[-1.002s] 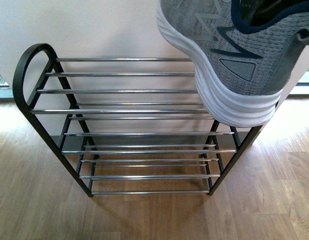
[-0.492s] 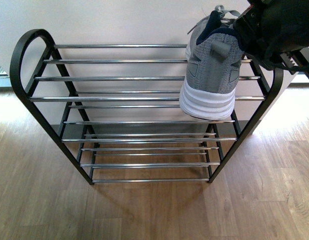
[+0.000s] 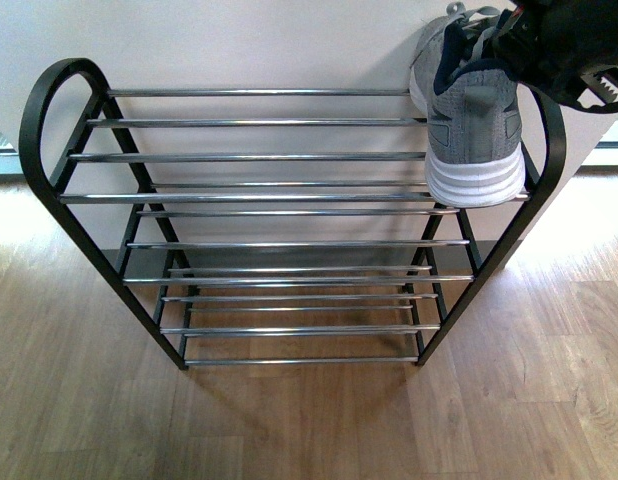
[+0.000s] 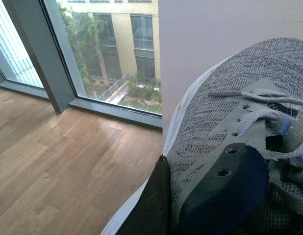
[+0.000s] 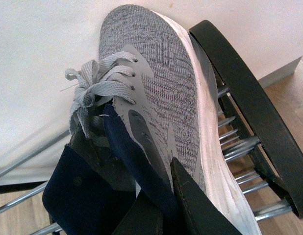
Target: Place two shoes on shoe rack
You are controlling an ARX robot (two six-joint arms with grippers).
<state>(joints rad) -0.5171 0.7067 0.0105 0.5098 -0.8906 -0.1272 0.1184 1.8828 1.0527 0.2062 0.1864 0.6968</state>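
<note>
Two grey knit sneakers, likely light and soft; the stiffer collar looks the best hold. One sneaker (image 3: 474, 130) lies heel-outward at the right end of the shoe rack's (image 3: 44, 130) top shelf, with the right gripper's (image 5: 164, 205) jaws pinched on its collar. The left gripper's (image 4: 164, 210) jaws pinch the second sneaker (image 4: 225, 147) above the floor.

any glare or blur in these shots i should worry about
Front view: chrome bars of the shoe rack glint, and its shadow falls soft on the wood floor. Left wrist view: the second sneaker is so close its dark tongue looks soft. Right wrist view: knit of the grey sneaker is sharp, evenly lit.
</note>
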